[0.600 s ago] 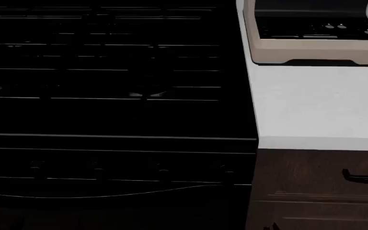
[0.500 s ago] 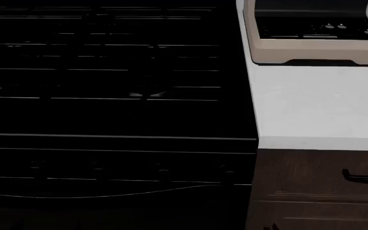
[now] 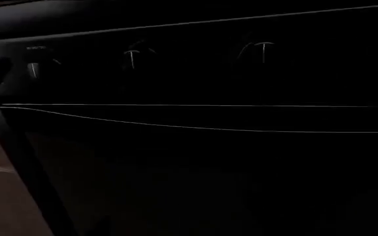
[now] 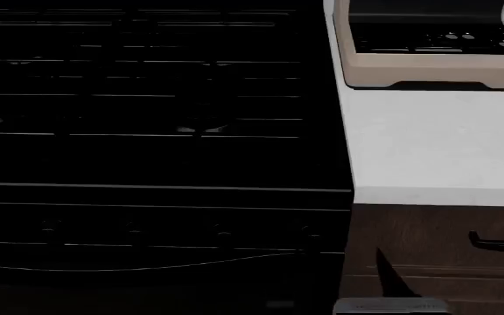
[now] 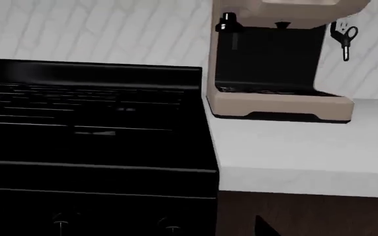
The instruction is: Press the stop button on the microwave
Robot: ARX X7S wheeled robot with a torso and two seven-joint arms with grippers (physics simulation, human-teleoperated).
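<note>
No microwave or stop button shows in any view. A grey part of my right arm or gripper (image 4: 390,306) pokes in at the bottom edge of the head view, in front of the dark wood cabinet (image 4: 445,262), with a dark pointed finger. One of its jaws shows. The right wrist view faces the stove (image 5: 90,132) and the counter (image 5: 300,152) from low in front. The left wrist view faces the black stove front with its knobs (image 3: 131,55), close up. My left gripper shows only as a faint dark fingertip at the bottom edge there.
A black gas stove (image 4: 147,98) fills the left. A white counter (image 4: 436,144) lies to its right, with a beige coffee machine (image 4: 427,46) at the back, which also shows in the right wrist view (image 5: 277,59). A drawer handle (image 4: 501,244) sits below the counter.
The grey part of my right arm and its dark finger have come up into the bottom of the head view. The view itself has not moved.
</note>
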